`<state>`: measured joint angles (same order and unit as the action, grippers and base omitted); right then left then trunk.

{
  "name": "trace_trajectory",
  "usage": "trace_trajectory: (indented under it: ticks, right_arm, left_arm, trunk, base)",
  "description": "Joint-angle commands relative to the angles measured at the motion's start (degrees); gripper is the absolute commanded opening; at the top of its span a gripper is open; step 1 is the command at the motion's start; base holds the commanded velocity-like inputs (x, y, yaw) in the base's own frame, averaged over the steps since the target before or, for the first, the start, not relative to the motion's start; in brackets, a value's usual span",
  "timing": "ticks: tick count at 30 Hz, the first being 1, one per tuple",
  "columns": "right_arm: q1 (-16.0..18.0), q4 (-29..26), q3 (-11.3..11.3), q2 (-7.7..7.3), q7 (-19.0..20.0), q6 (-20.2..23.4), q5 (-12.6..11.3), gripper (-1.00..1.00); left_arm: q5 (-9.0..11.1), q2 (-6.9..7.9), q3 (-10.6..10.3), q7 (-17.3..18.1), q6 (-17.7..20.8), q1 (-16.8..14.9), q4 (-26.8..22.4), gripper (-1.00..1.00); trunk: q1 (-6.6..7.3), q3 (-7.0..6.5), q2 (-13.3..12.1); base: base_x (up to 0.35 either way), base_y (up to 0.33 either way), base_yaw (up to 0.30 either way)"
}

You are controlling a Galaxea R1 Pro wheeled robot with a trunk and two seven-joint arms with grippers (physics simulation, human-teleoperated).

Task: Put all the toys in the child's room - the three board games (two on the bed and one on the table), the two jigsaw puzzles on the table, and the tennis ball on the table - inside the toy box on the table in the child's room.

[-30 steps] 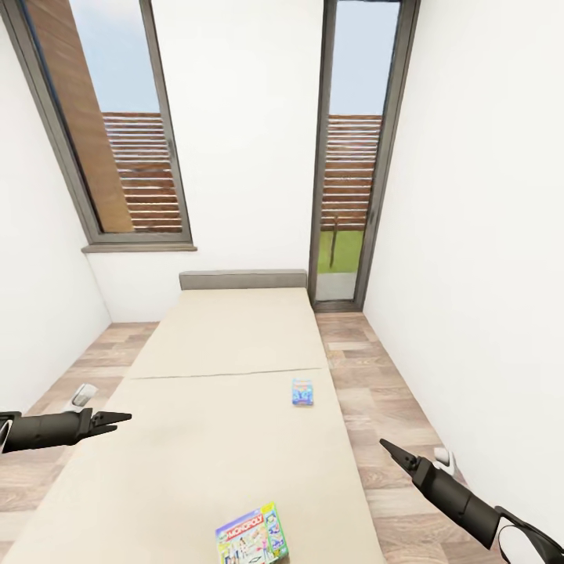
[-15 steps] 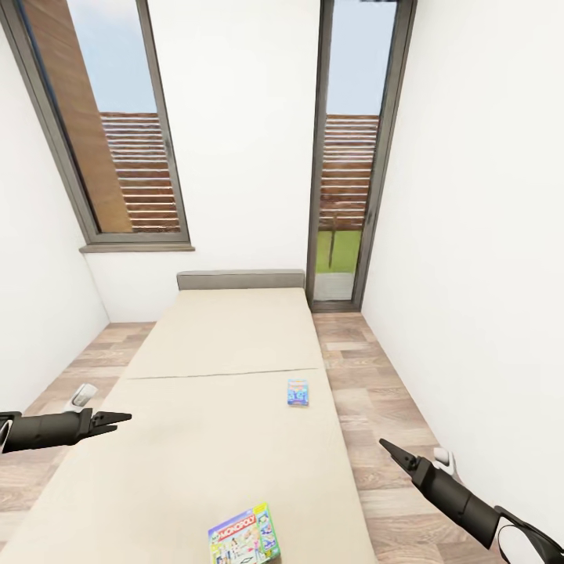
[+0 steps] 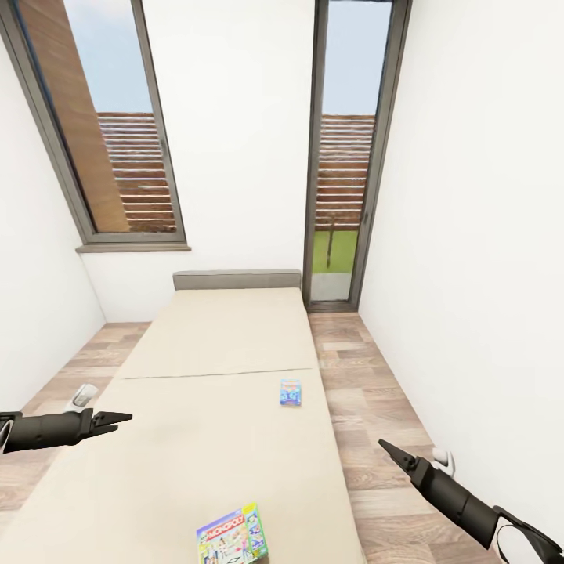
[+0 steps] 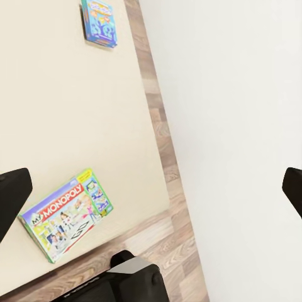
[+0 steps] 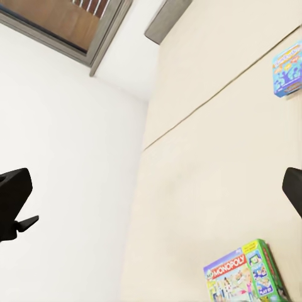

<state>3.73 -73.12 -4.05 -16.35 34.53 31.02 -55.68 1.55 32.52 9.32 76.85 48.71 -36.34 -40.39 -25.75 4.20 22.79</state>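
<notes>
Two board games lie on the beige bed [image 3: 211, 345]. A light blue one [image 3: 291, 392] sits near its right edge. A green-edged Monopoly box [image 3: 231, 536] lies close to me, and it also shows in the wrist views [image 4: 68, 214] [image 5: 246, 274]. My left gripper [image 3: 117, 421] hovers open over the bed's left side. My right gripper [image 3: 389, 453] hangs open over the floor to the right of the bed. In both wrist views the fingertips stand far apart with nothing between them. The table, toy box, jigsaw puzzles and tennis ball are out of view.
A grey headboard [image 3: 236, 280] stands against the far white wall, between a tall window [image 3: 117, 125] and a glass door [image 3: 341, 172]. Narrow strips of wood-plank floor [image 3: 376, 407] run along both sides of the bed, closed in by white walls.
The whole picture has shifted a little left, so the camera has moved. The games lie as before and both grippers stay open.
</notes>
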Motion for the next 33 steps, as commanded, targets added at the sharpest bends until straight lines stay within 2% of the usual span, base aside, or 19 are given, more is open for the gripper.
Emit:
trace_trajectory:
  ticks: [1,12,27,31,33]
  right_arm:
    - [0.05,0.01,-0.05,0.0,-0.06,0.47,-0.4,1.0]
    - [0.05,0.02,0.0,0.0,-0.31,0.48,-0.38,1.0]
    - [0.13,-0.26,0.19,0.0,-0.42,0.66,-0.31,1.0]
    - [0.13,-0.27,0.24,0.11,-0.42,0.63,-0.28,1.0]
    - [0.13,-0.28,0.25,0.26,-0.43,0.62,-0.25,1.0]
  left_arm:
    - [0.12,0.01,0.0,0.13,0.6,-0.05,-0.01,1.0]
    - [0.12,-0.04,0.0,0.07,0.6,-0.05,-0.02,1.0]
    - [-0.01,-0.17,-0.1,-0.13,0.6,-0.05,0.0,1.0]
    - [-0.16,-1.01,-0.15,-0.41,0.71,-0.05,0.0,1.0]
    - [-0.29,-1.98,-0.19,-0.69,0.78,-0.05,0.0,1.0]
  trunk:
    - [-0.04,0.13,0.13]
    - [-0.04,0.13,0.13]
    - [-0.04,0.13,0.13]
    - [-0.04,0.13,0.13]
    - [-0.04,0.13,0.13]
  base:
    - [0.0,-0.029,0.0]
    - [0.0,-0.018,0.0]
    - [0.0,-0.098,0.0]
    - [0.0,-0.009,0.0]
    - [0.0,-0.003,0.0]
